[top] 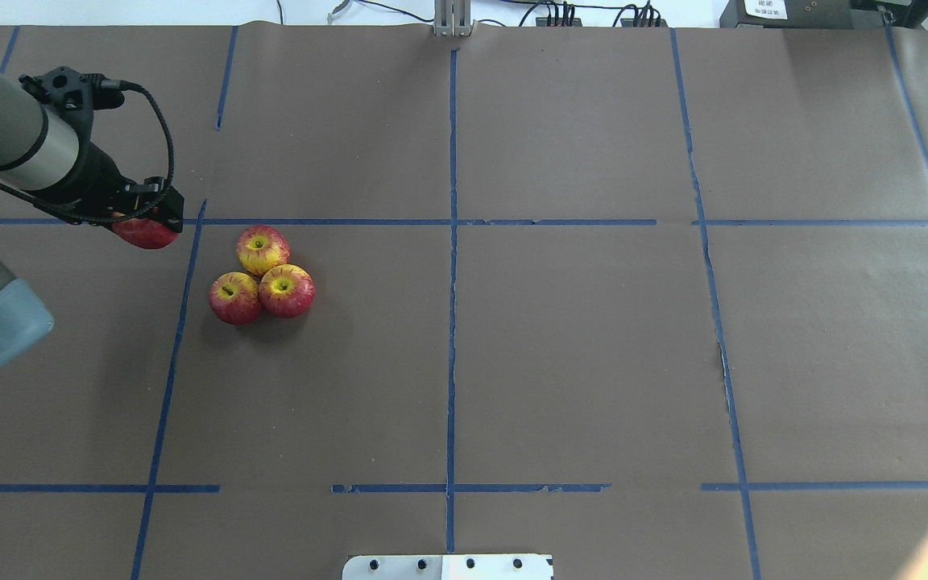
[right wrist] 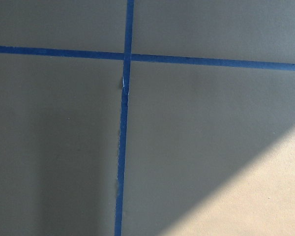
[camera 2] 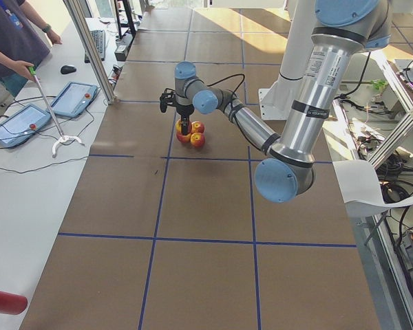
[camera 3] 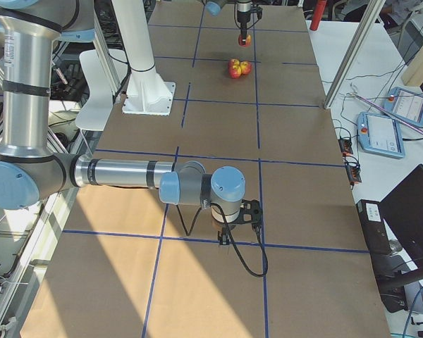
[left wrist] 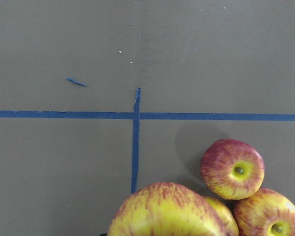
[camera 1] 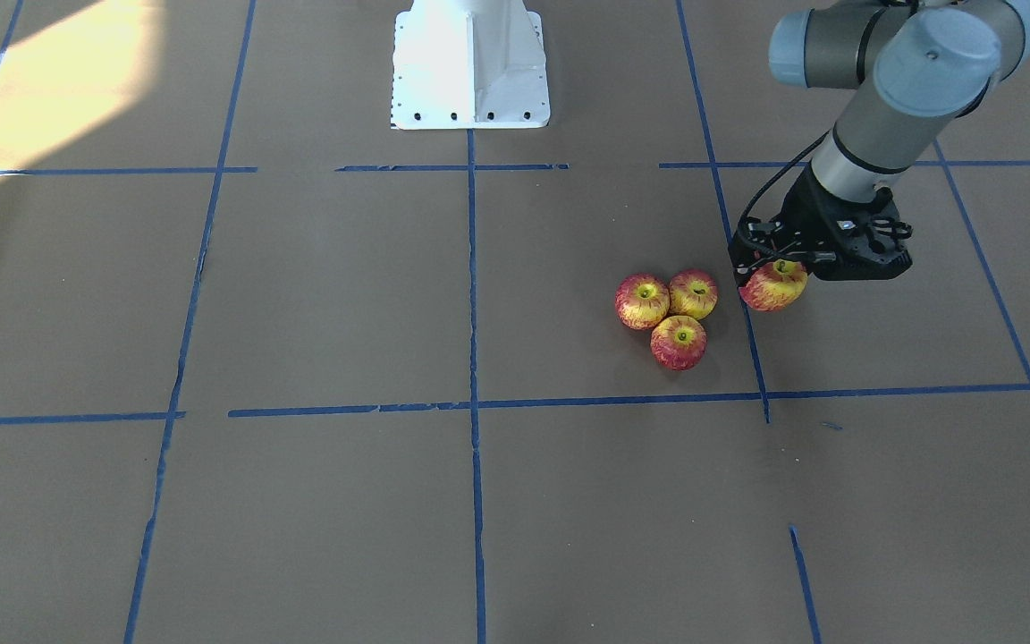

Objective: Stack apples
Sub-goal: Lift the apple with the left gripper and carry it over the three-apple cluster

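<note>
Three apples, red with yellow streaks, sit touching in a triangle on the brown table: one (camera 1: 642, 301), a second (camera 1: 693, 294) and a third (camera 1: 679, 342). They also show in the overhead view (top: 263, 249) and the left wrist view (left wrist: 232, 168). My left gripper (camera 1: 776, 268) is shut on a fourth apple (camera 1: 774, 286) and holds it above the table, just beside the cluster, on the robot's left of it. This held apple fills the bottom of the left wrist view (left wrist: 167, 211). My right gripper (camera 3: 229, 236) shows only in the exterior right view, low over the table, and I cannot tell whether it is open or closed.
Blue tape lines (top: 451, 242) divide the brown paper-covered table into squares. The white robot base (camera 1: 470, 67) stands at the table's edge. An operator (camera 2: 14, 41) with a grabber stick stands beside a side table with tablets.
</note>
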Tool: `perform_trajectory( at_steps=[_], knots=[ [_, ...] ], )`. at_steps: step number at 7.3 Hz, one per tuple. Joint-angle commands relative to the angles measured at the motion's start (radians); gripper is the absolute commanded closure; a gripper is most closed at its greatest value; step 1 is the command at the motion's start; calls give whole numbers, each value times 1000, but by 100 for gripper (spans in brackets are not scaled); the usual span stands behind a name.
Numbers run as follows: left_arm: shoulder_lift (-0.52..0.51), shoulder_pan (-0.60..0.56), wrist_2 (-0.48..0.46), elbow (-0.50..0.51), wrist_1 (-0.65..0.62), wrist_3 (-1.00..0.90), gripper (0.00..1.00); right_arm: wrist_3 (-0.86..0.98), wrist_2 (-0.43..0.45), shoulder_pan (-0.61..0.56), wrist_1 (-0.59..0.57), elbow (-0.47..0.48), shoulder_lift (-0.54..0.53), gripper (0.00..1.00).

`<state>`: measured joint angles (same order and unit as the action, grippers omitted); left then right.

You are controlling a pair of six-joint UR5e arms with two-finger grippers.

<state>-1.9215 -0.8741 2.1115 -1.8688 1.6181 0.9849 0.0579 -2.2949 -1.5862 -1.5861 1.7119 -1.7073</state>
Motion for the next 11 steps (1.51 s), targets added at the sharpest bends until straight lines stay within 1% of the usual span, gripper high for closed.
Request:
perform_trajectory(
  at_steps=[1,3,5,8,11],
  knots=[
    [-40,68,-40,37,0,79,89,0,0,0,0,0,0,0],
    [-48,105,-42,39,3,118,89,0,0,0,0,0,0,0],
    [-57,141,-68,68,12,149,89,0,0,0,0,0,0,0],
    [-62,142,-68,83,19,147,89,0,0,0,0,0,0,0],
    [-67,147,-68,94,20,144,83,0,0,0,0,0,0,0]
  ],
)
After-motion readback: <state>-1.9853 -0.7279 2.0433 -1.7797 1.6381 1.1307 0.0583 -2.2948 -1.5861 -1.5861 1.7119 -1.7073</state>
